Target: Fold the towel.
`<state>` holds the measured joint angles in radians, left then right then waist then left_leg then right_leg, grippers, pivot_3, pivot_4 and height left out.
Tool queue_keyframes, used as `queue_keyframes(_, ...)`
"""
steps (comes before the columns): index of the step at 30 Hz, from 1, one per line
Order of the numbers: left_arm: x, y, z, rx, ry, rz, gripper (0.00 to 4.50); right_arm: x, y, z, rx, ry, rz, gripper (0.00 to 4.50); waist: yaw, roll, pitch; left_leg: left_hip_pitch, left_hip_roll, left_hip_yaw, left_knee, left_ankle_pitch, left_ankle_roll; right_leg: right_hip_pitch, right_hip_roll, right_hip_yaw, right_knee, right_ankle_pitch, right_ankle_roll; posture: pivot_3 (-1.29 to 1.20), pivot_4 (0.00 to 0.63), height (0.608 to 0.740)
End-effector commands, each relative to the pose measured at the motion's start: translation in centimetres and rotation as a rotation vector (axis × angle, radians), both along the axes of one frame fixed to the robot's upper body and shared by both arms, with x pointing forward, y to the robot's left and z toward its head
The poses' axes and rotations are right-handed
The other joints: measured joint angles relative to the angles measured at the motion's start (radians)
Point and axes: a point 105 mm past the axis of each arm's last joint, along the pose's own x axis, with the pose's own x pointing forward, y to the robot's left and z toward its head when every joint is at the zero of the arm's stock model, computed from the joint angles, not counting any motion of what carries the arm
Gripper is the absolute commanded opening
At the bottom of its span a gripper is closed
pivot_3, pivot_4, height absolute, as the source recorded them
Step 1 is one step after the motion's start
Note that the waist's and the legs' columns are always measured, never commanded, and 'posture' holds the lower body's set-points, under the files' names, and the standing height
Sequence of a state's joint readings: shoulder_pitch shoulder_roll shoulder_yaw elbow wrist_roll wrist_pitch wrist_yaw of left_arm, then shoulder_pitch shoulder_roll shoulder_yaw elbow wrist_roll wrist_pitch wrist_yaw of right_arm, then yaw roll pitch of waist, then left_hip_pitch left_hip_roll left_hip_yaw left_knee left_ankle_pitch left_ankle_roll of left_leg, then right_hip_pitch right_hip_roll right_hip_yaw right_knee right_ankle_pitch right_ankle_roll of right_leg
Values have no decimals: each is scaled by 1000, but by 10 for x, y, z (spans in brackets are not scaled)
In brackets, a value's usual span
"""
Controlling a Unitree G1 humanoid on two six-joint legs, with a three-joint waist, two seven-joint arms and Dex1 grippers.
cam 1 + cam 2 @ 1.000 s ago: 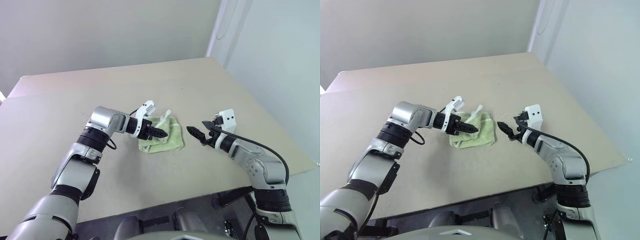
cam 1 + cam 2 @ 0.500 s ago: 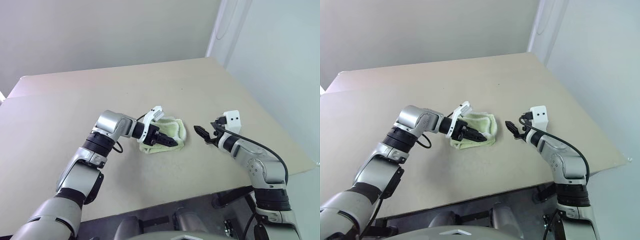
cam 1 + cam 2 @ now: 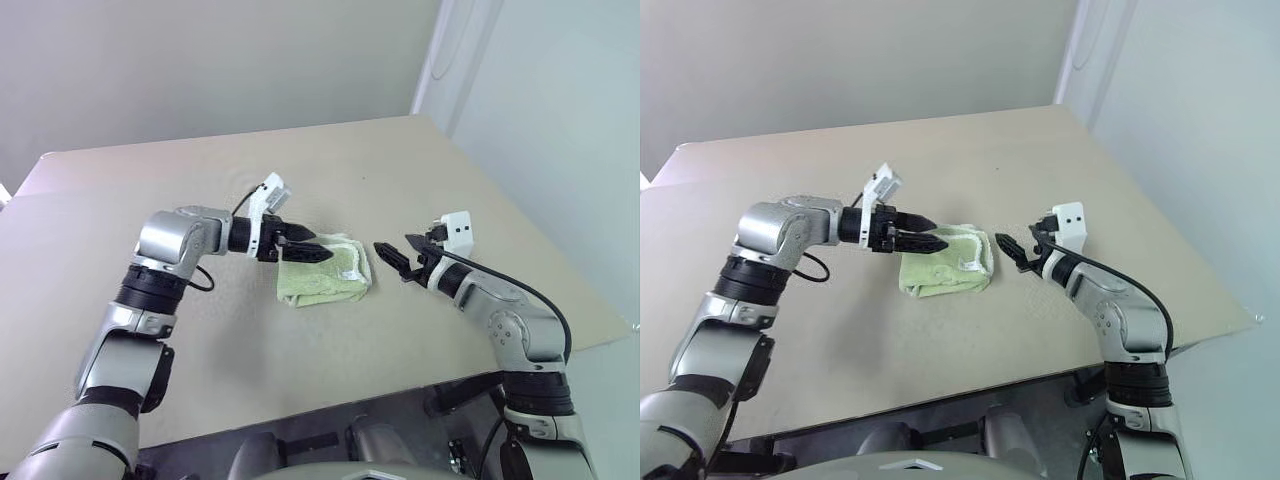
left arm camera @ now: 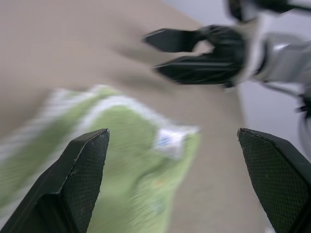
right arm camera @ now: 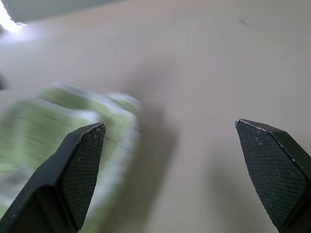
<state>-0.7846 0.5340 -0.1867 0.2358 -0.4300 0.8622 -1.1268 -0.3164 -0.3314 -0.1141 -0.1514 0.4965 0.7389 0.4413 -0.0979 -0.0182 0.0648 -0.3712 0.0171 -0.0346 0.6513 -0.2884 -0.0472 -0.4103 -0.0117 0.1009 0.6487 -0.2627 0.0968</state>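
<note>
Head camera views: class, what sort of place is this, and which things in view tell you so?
Probably a plain indoor test room or lab, not a home: a bare tan table, blank pale walls, and just a folded towel laid out.

Beige table (image 3: 400, 170), plain pale grey wall (image 3: 200, 60) behind, whitish panel (image 3: 540, 110), perhaps a door, at right

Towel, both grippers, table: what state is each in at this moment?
Towel: folded into a small bundle, lying flat on the table, white tag on top, held by neither gripper.
Left gripper: open, empty, over the towel's far-left edge.
Right gripper: open, empty, just right of the towel, apart from it.
Table: bears the towel.
</note>
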Motion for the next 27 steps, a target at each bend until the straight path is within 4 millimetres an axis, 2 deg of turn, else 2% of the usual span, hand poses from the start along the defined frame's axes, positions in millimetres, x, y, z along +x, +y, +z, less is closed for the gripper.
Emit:
queue_keyframes(1, 0, 18, 5, 50, -130, 4, 4450, -4, 28, 35, 50, -116, 144, 4500, 1, 0, 0, 0, 0, 0, 0, 0, 0, 0, 0, 0, 0, 0, 0, 0, 0, 740)
queue_keyframes(2, 0, 21, 4, 51, -141, 12, 4450, -4, 33, 38, 63, -123, 168, 4500, 3, 0, 0, 0, 0, 0, 0, 0, 0, 0, 0, 0, 1, 0, 0, 0, 0, 740)
queue_keyframes(6, 13, 36, -27, 165, -224, 150, 4450, -2, 60, 34, 39, -114, 281, 4500, 7, 0, 0, 0, 0, 0, 2, 0, 0, 1, 0, 0, 1, 0, 0, 0, 0, 740)
queue_keyframes(8, 14, 33, -35, 168, -239, 158, 4450, 0, 67, 26, 18, -97, 305, 4500, 15, 0, 0, 0, 0, 0, 4, 0, 0, 2, 0, 0, 1, 0, 0, 0, 0, 740)
queue_keyframes(12, 16, 18, -36, 105, -270, 196, 4450, 2, 81, 12, -4, -66, 336, 4500, 33, 0, 0, -1, 0, 0, 5, 0, 0, 2, 0, 0, 1, 0, 1, 0, 0, 740)
queue_keyframes(16, 11, 5, -49, 125, -314, 151, 4450, 6, 83, -10, -37, -13, 316, 4500, 30, 0, 0, -2, 0, 0, 8, 0, 0, 2, 0, 0, 1, 2, 2, 0, 0, 740)
queue_keyframes(19, 5, 0, -59, 135, -315, 114, 4450, 7, 83, -34, -97, 45, 306, 4500, 27, 0, 0, -1, 0, 0, 9, 0, 0, 2, 0, 0, 2, 2, 2, 0, 0, 740)
queue_keyframes(24, 2, 10, -86, 211, -290, 91, 4450, 9, 85, -63, -179, 108, 288, 4500, 26, 0, -1, 0, 0, 0, 12, 0, 0, 4, 1, 0, 4, 3, 1, 0, 0, 740)
queue_keyframes(27, 2, 16, -98, 257, -287, 85, 4450, 9, 87, -73, -214, 128, 282, 4500, 26, 0, -2, 5, 0, 0, 12, 0, 0, 9, 1, 0, 3, 3, 1, 0, 0, 740)
